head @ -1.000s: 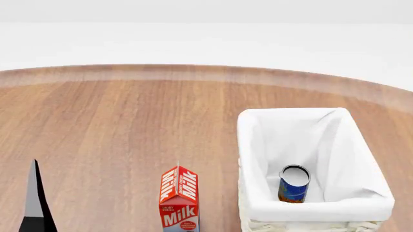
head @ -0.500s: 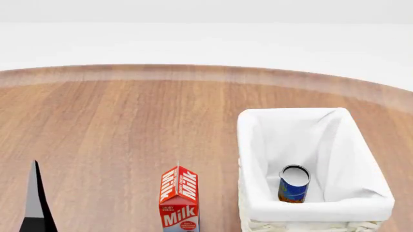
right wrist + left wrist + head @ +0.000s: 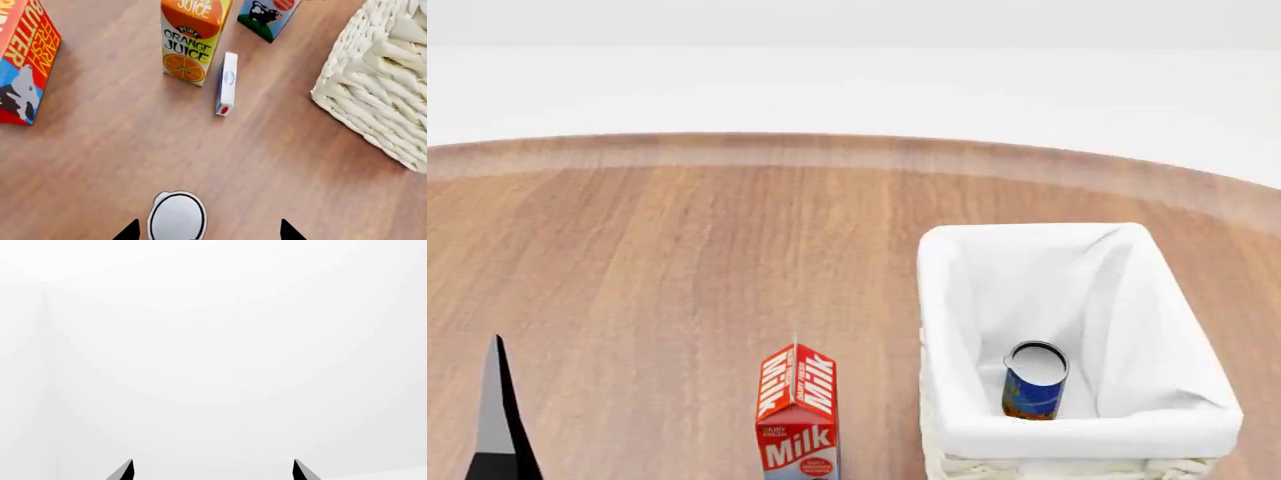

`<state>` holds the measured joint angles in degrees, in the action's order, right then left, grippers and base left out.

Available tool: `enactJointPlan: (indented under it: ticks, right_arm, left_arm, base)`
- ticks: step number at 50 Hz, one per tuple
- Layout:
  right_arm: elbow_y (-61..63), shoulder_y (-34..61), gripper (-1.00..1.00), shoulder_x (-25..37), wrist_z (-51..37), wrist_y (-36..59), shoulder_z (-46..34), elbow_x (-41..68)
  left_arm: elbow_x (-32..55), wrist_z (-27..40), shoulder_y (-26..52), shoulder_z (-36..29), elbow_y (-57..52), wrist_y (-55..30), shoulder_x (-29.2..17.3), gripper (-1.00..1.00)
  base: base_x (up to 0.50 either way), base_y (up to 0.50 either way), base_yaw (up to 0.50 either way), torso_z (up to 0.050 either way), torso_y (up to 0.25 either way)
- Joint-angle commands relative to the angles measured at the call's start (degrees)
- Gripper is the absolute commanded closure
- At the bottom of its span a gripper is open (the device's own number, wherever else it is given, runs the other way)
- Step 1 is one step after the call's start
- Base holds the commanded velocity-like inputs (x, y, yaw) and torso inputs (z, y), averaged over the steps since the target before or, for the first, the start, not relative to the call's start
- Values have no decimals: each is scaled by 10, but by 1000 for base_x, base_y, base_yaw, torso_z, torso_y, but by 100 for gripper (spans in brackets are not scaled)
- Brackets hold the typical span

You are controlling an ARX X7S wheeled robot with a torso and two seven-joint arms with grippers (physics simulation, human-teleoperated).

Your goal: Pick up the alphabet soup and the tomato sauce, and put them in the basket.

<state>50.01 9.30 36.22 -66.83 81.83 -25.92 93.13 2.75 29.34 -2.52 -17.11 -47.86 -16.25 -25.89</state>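
**1 can in, 1 can to go**

Brown wood makes up the round surface (image 3: 694,260), with plain white behind it. From the head view, the basket (image 3: 954,300) sits at about 4 o'clock on the wood. The alphabet soup (image 3: 1034,382) stands upright inside it, so I think half the job is done.

A milk carton (image 3: 797,415) stands just beside the basket, at 6 o'clock.

The tomato sauce is left. In the right wrist view, a can with a pale silver top (image 3: 177,217) stands on the wood, close under the right claw (image 3: 208,232). Its label is hidden, so I cannot tell for sure that it is the sauce. The 2 dark tips of that claw are apart and hold nothing. An orange juice carton (image 3: 190,37), a small white box (image 3: 227,84) and a butter carton (image 3: 23,60) stand farther off.

The left claw (image 3: 212,471) points at a bare white wall, tips apart, holding nothing.
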Motion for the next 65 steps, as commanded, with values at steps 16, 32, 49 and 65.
enactJointPlan:
  ticks: [16, 32, 49, 65]
  right_arm:
    - [-38, -38, -100, -3, 202, -70, -111, -296]
    - [-87, -28, -100, -22, 259, -118, -203, -395]
    - [-150, -38, -100, -22, 300, -179, -239, -448]
    - [-190, -50, -100, -20, 322, -217, -247, -466]
  left_arm:
    - [1, 4, -3, 0, -2, 1, -3, -100]
    - [5, 6, -5, 2, 5, 9, -5, -100]
    - [6, 8, -7, 1, 7, 12, -6, -100]
    - [6, 10, -9, 1, 6, 14, -8, -100]
  base:
    - [0, 0, 0, 0, 0]
    - [0, 0, 0, 0, 0]
    - [0, 0, 0, 0, 0]
    - [0, 0, 0, 0, 0]
